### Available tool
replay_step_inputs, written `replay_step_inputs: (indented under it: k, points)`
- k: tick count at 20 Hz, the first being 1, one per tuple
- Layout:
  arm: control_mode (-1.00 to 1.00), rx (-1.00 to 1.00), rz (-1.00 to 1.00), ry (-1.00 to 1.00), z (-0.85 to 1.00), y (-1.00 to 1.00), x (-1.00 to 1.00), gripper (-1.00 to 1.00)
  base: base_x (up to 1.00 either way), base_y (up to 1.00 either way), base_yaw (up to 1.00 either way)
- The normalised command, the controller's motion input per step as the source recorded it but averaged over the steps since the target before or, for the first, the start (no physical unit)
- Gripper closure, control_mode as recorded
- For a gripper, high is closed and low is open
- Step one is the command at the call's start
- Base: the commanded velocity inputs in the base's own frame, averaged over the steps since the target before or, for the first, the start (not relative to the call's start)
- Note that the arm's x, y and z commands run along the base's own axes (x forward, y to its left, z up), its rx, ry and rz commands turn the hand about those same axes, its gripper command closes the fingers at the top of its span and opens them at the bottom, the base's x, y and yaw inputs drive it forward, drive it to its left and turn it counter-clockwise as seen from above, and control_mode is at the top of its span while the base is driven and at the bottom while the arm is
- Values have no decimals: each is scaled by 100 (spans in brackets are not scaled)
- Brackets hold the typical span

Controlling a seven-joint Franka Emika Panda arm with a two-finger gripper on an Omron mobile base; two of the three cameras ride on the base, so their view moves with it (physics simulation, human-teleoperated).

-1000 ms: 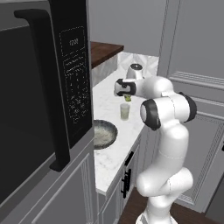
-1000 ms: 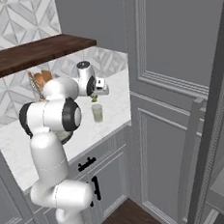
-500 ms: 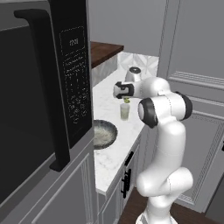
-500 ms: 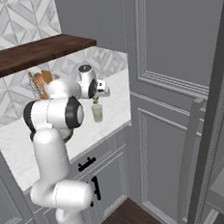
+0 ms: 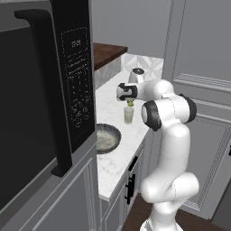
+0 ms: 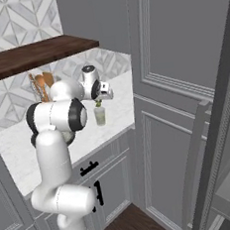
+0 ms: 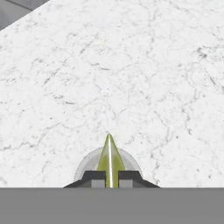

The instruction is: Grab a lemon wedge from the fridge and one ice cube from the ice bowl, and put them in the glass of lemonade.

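Lemon wedge (image 7: 110,158) sits pinched in the hand (image 7: 111,176), directly above the glass of lemonade (image 5: 129,115); no readable labels.

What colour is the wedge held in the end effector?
Yellow-green, with a pale stripe down its middle; the lemon wedge shows best in the hand view, above the glass of lemonade.

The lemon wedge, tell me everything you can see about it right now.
The lemon wedge is a thin yellow-green sliver with a pale central streak, tapering to a point. It is pinched between the gripper fingertips, point facing away from the hand. It hangs directly above the glass, whose round rim shows beneath it in the hand view, over the white marble counter. It has not been released into the drink.
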Motion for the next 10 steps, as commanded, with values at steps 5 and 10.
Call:
replay_step_inputs:
  k: [5, 10]
  points:
    - [-100, 0, 0, 0, 0, 0, 0, -100, 0, 0, 0]
    - [-100, 0, 0, 0, 0, 0, -3, -100, 0, 0, 0]
